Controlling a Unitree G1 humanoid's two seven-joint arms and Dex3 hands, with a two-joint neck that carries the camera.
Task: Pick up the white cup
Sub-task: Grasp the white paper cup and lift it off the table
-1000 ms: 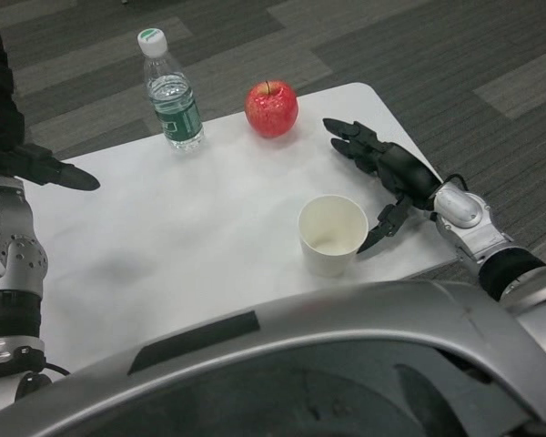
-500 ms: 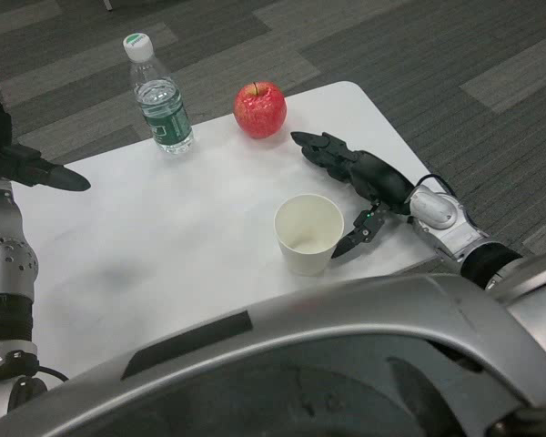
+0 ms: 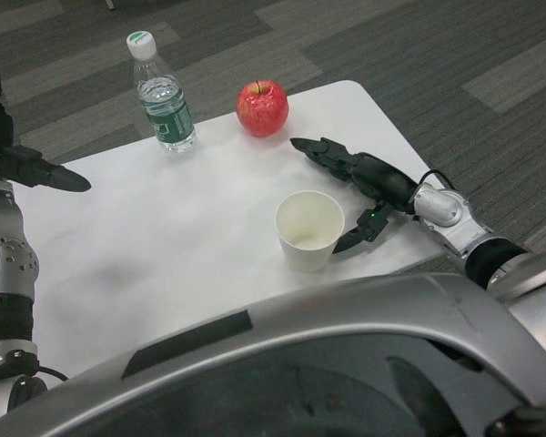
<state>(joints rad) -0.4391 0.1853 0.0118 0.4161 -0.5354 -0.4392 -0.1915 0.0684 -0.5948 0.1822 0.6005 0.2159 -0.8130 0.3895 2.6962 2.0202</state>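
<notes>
One white cup (image 3: 309,230) stands untouched on the surface (image 3: 164,237), short of the apple (image 3: 262,107). Just beside the cup, the robot's right hand (image 3: 355,187) spreads its fingers apart, empty; grasping and lifting remain.

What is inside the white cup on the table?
The white cup stands upright and open. Its inner wall and part of its bottom show, and nothing lies there. The near rim hides the part of the bottom closest to the camera, so that part cannot be checked.
</notes>
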